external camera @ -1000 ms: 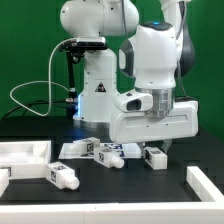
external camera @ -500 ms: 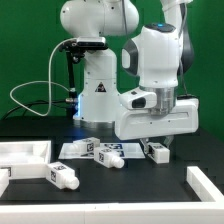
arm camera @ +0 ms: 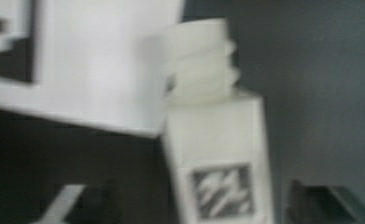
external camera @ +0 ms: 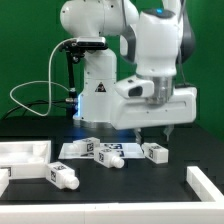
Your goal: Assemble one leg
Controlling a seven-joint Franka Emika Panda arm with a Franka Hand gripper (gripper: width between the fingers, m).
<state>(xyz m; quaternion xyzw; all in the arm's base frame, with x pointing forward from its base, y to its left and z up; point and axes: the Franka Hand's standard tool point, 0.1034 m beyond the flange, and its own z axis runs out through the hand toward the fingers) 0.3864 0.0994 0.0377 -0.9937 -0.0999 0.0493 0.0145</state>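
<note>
A matte black tabletop (external camera: 150, 195) fills the lower part of the exterior view, with a plain green backdrop (external camera: 30, 50) behind it. The short, chunky white plastic leg (external camera: 155, 151) with a square tag lies on its side just right of frame centre, beside the flat white marker board (external camera: 82, 148). The end effector (external camera: 155, 130) is closed on the leg, which sits between its fingers.

No words, numbers or brand names can be read. The only signs are black-and-white square tag markers. They stand on the leg (external camera: 155, 151) (arm camera: 214, 150), on three other legs and on the marker board (external camera: 76, 148). A small dark mark on the robot base (external camera: 100, 88) is illegible.
</note>
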